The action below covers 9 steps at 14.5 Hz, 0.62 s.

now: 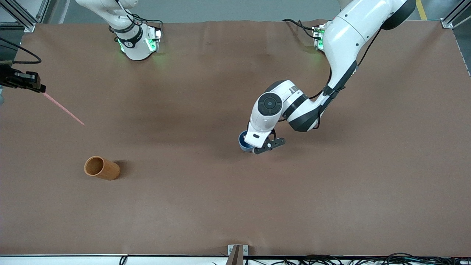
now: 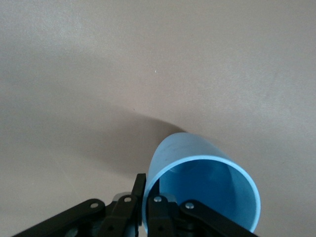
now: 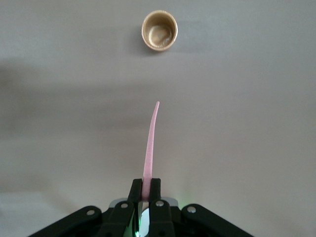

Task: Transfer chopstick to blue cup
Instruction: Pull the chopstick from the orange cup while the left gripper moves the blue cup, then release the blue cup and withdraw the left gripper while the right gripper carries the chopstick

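The pink chopstick (image 1: 63,109) sticks out of my right gripper (image 1: 39,88), which is shut on one end of it, up over the right arm's end of the table. In the right wrist view the chopstick (image 3: 150,143) runs straight out from between the fingers of the right gripper (image 3: 146,185). Near the table's middle, my left gripper (image 2: 147,190) is shut on the wall of the blue cup (image 2: 207,187), with one finger outside the rim and one inside. From the front, the blue cup (image 1: 241,140) peeks out from under the left hand (image 1: 257,134). Its base is hidden.
An orange-brown cup (image 1: 102,168) stands toward the right arm's end of the table, nearer the front camera than the chopstick. The right wrist view shows this orange-brown cup (image 3: 159,30) from above, past the chopstick's tip. A brown cloth (image 1: 331,206) covers the table.
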Available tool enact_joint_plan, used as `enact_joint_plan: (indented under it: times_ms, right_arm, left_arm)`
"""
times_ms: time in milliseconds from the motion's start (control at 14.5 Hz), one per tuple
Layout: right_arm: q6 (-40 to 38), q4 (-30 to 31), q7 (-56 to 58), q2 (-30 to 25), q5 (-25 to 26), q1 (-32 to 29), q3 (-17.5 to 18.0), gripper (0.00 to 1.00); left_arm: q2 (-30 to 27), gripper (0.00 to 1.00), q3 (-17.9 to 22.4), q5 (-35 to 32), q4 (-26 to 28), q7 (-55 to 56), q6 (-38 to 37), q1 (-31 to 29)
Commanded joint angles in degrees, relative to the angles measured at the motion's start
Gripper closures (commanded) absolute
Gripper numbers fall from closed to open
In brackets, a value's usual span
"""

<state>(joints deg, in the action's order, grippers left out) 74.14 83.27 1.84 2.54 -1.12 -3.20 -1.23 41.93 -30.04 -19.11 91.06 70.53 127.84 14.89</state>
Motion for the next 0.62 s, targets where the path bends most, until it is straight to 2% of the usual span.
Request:
enact_joint_plan:
  times_ms: [0,138,208,277,415,553]
  right_arm:
    - [0.4,3.1,0.5,-2.5,-0.6,-1.5,0.5,0.94]
    - [2.0,3.2,0.5,-2.3,-0.6,-1.5,0.6,0.93]
    - [2.2,3.1,0.5,-2.2,-0.6,-1.5,0.5,0.93]
    - [2.3,3.1,0.5,-2.2,-0.5,-1.5,0.5,0.93]
    - [3.1,3.1,0.5,-2.1,-0.4,-1.3,0.6,0.93]
    - [3.4,3.0,-0.3,-2.1,-0.6,-0.7,0.9,0.93]
  left_arm:
    - [1.3,0.8,-0.8,-1.9,-1.6,1.4,-0.5,-0.3]
    - [0.9,0.21,-0.8,-2.2,-1.6,0.7,-0.5,-0.5]
    - [0.2,0.06,-1.0,-2.2,-1.6,0.8,-0.7,-0.7]
    - [-1.9,0.04,-1.0,-2.2,-1.3,0.5,-1.3,-1.2]
    - [-7.0,0.0,-0.8,-2.1,-1.2,-2.7,-7.0,-2.9]
    - [-12.6,0.0,0.0,-0.5,-0.8,-8.9,-11.8,-4.2]
